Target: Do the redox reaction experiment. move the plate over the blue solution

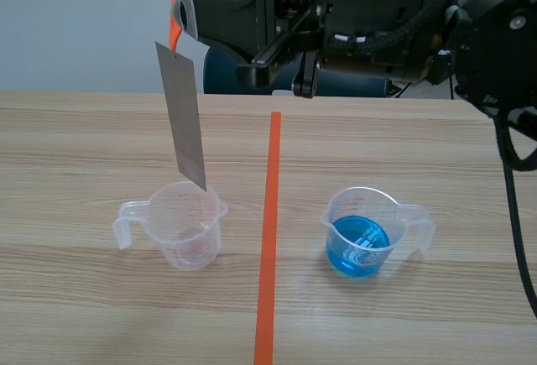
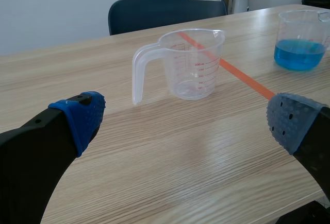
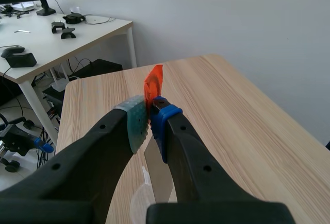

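At upper left of the frame, my right pincer (image 1: 179,16) is clamping the orange strip at the top of the grey plate (image 1: 185,122), which is hanging tilted over the empty cup (image 1: 180,229). The cup of blue solution (image 1: 362,235) is sitting at lower right, beyond the orange line (image 1: 268,247). My left pincer (image 2: 188,123) is gaping apart over the surface (image 1: 84,138).

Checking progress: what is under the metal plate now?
The empty measuring cup is below the metal plate's lower end, which hangs above its rim, not inside; squarely over it or just beyond, I cannot tell. The blue solution is across the tape.
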You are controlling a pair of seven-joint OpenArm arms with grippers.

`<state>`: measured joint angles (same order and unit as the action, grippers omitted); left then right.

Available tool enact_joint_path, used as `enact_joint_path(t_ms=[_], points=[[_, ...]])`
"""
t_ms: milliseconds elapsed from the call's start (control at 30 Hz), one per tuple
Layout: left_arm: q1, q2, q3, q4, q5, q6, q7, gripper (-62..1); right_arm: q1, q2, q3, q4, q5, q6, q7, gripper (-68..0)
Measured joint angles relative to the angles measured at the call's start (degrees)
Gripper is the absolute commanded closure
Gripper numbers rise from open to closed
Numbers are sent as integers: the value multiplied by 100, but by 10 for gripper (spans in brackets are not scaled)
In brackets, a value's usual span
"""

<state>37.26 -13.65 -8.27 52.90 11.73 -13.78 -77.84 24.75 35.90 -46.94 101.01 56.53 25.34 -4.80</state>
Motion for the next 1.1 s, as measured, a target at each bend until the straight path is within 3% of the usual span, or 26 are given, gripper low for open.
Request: enact_joint_path(t_ms=[800, 900, 1033, 1100], points=[[0, -2, 0, 0, 0, 72, 0, -623, 0, 2, 0, 0, -149, 11, 4, -2], [0, -2, 0, 0, 0, 72, 0, -623, 0, 68, 0, 0, -166, 212, 160, -2], [0, -2, 0, 0, 0, 72, 0, -623, 0, 184, 0, 0, -186, 199, 184, -2], [0, -2, 0, 0, 0, 72, 0, -623, 0, 192, 0, 0, -345, 319, 188, -2]])
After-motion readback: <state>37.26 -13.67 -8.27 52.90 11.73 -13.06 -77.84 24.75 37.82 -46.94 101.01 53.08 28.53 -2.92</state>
